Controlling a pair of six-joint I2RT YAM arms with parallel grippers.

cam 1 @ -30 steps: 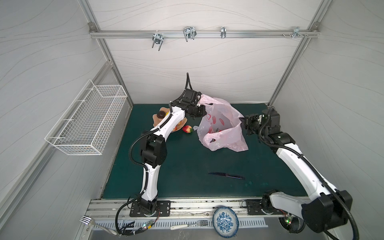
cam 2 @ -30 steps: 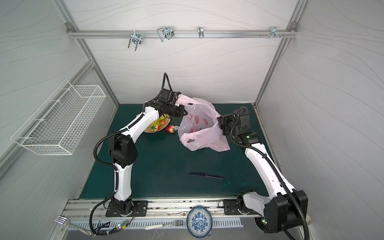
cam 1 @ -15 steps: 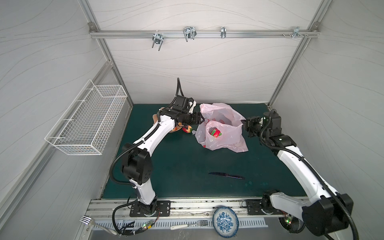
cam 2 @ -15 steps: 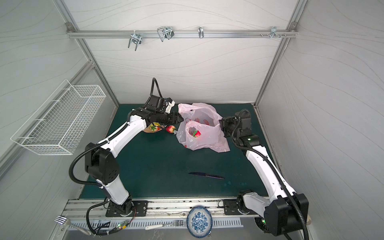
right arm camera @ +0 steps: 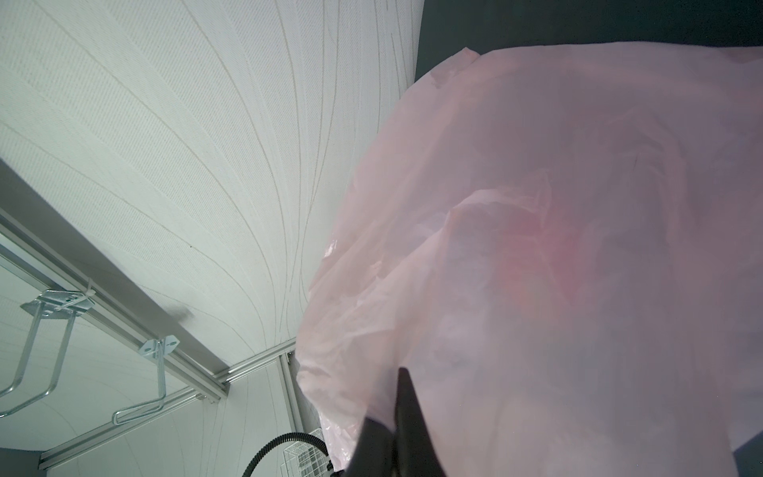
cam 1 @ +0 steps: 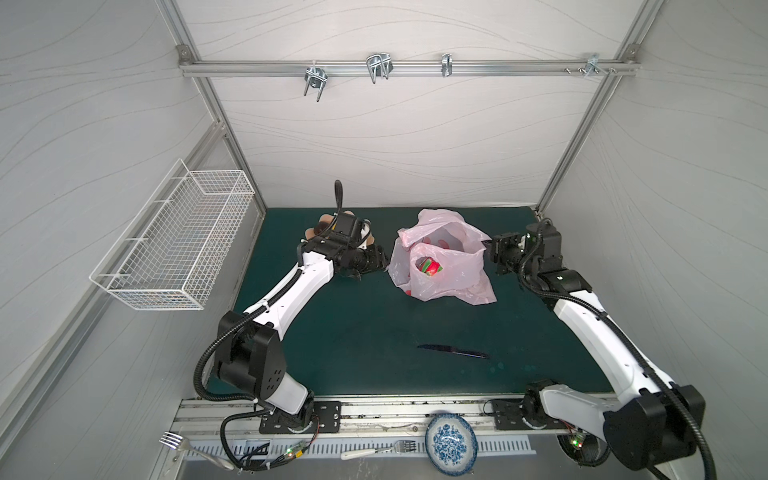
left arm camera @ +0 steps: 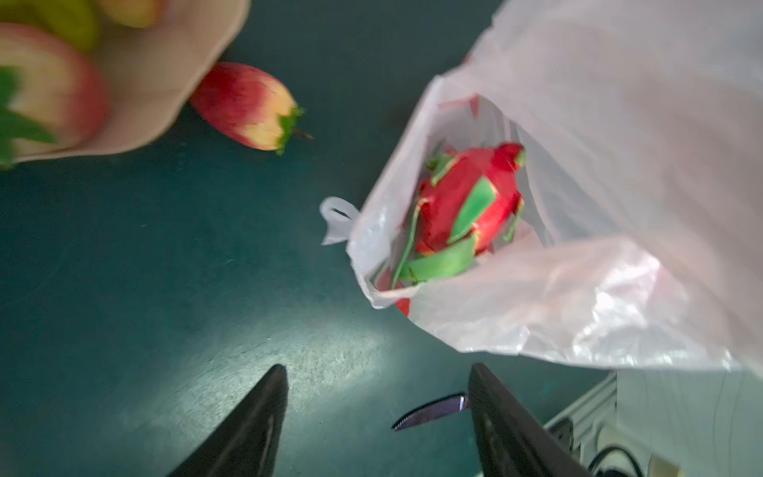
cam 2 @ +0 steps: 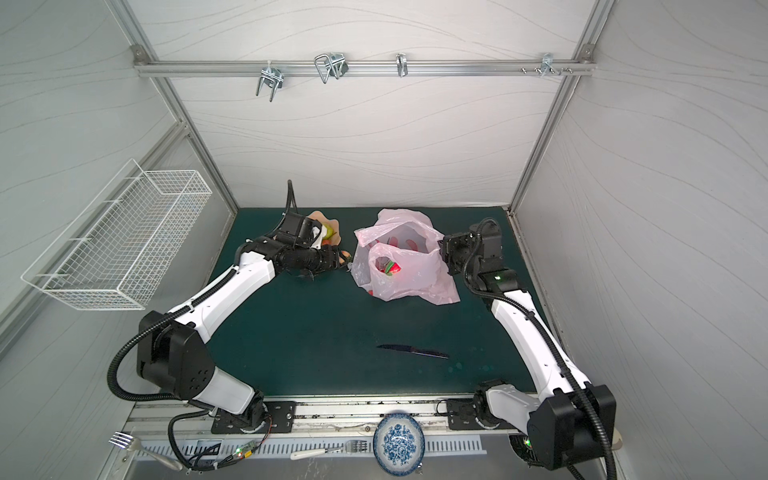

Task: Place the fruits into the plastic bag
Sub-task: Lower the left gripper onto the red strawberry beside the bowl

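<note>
Left wrist view: dragon fruit (left arm camera: 466, 206) sits inside the bag (left arm camera: 598, 165), left gripper (left arm camera: 377, 367) spread empty near its mouth, right gripper (right arm camera: 404, 384) clenched on its edge, so 1's in and next calls for reaching the red fruit (left arm camera: 243, 105) by the bowl (left arm camera: 165, 82).

The bag (cam 1: 451, 274) is translucent pale pink with red prints. Inside it, the dragon fruit (left arm camera: 466, 206) is red with green scales. Beside the bag, a fruit (left arm camera: 247, 107) fades from red to yellow, with green at its stem. The bowl (left arm camera: 165, 74) is peach and the desk (cam 1: 353, 324) dark teal. Well apart from the bag, the plate (cam 1: 451, 442) is white with blue flowers.
</note>
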